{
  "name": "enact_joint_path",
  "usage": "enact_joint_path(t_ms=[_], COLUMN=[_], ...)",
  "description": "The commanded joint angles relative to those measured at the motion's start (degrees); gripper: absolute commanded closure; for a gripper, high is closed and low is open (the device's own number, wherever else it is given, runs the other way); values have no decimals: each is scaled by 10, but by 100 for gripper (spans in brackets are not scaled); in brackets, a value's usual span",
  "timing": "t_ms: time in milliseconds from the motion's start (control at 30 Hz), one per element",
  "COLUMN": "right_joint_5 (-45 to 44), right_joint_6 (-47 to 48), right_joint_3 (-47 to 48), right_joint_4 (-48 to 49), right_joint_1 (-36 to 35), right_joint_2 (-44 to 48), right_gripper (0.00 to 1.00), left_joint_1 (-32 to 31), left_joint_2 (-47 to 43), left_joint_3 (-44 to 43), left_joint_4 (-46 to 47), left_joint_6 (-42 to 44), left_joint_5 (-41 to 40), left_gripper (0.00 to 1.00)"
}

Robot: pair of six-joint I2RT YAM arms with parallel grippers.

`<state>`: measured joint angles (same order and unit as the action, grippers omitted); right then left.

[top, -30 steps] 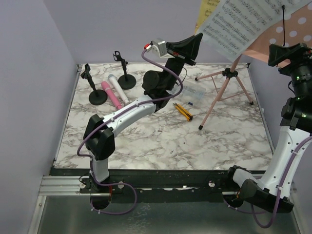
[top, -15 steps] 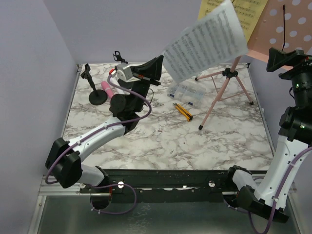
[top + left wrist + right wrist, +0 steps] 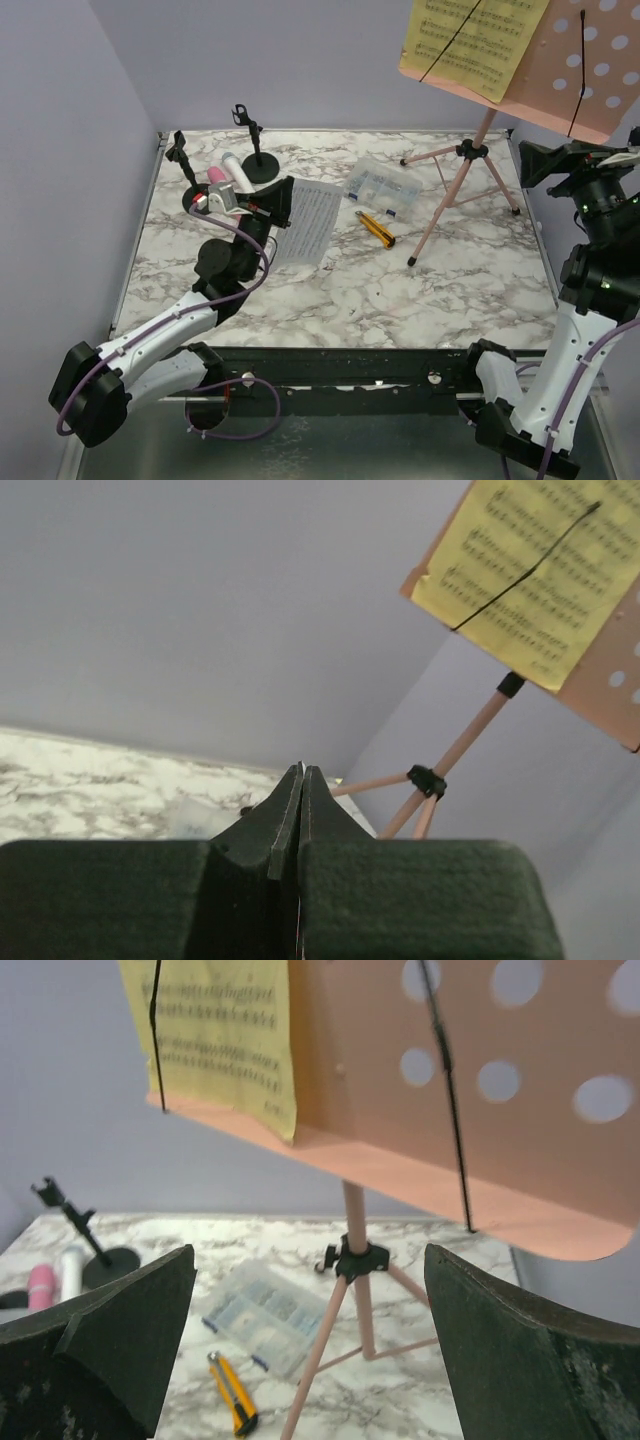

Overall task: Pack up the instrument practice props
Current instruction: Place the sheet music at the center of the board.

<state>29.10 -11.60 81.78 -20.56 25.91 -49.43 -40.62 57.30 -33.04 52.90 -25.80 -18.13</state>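
Left gripper (image 3: 284, 200) is clamped tight on the white sheet-music page (image 3: 310, 225). In the left wrist view the two pads are pressed flat together with just the thin paper edge pinched between them. The arm sits well above the left-middle of the marble table (image 3: 450, 290), and the page hangs tilted off the fingers toward the centre. I can't tell whether its lower edge touches the tabletop.

Right gripper (image 3: 532, 165) is spread wide with nothing in it. It's up at the right side, facing the pink perforated music rack (image 3: 590, 80). The wrist cam there shows one finger at each edge of the frame and the rack's post in the gap, well beyond them.

The yellow sheet-music page (image 3: 470, 40) sits on the rack's desk with a thin black wire arm running across it. The rack's tripod legs stand on the back right of the table.

Back left, the pink microphone (image 3: 214, 177) and white microphone (image 3: 231, 163) lie side by side, just behind the left wrist. One black mic holder (image 3: 258, 160) stands just right of them. The other mic holder (image 3: 182, 155) is to their left, with its base partly hidden by the wrist.

A clear compartment box (image 3: 383, 188) sits near the middle back. A yellow-and-black utility knife (image 3: 376, 229) lies just in front of it, between the white page and the tripod.
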Motion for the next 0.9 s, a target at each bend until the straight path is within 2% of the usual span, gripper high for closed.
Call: enact_joint_path(t_ms=[0, 167, 367, 533, 700, 800, 867], right_joint_5=[118, 217, 311, 322, 319, 313, 309], right_joint_6=[36, 60, 90, 87, 90, 95, 99], right_joint_3=[-39, -70, -148, -215, -281, -316, -335], right_joint_4=[-46, -81, -60, -29, -3, 11, 17], right_joint_1=[3, 3, 2, 3, 2, 3, 3], right_joint_2=[0, -26, -24, -15, -2, 13, 23], right_gripper=[0, 0, 0, 0, 0, 0, 0], left_joint_1=[35, 106, 171, 206, 217, 223, 226], left_joint_2=[-42, -27, 80, 215, 325, 357, 363], left_joint_3=[20, 18, -79, -214, -359, -385, -360], left_joint_4=[-141, -160, -118, -72, -62, -61, -57], left_joint_6=[-73, -166, -247, -317, -346, -374, -399], left_joint_5=[-14, 15, 47, 78, 98, 95, 81], left_gripper=[100, 100, 100, 100, 100, 100, 100])
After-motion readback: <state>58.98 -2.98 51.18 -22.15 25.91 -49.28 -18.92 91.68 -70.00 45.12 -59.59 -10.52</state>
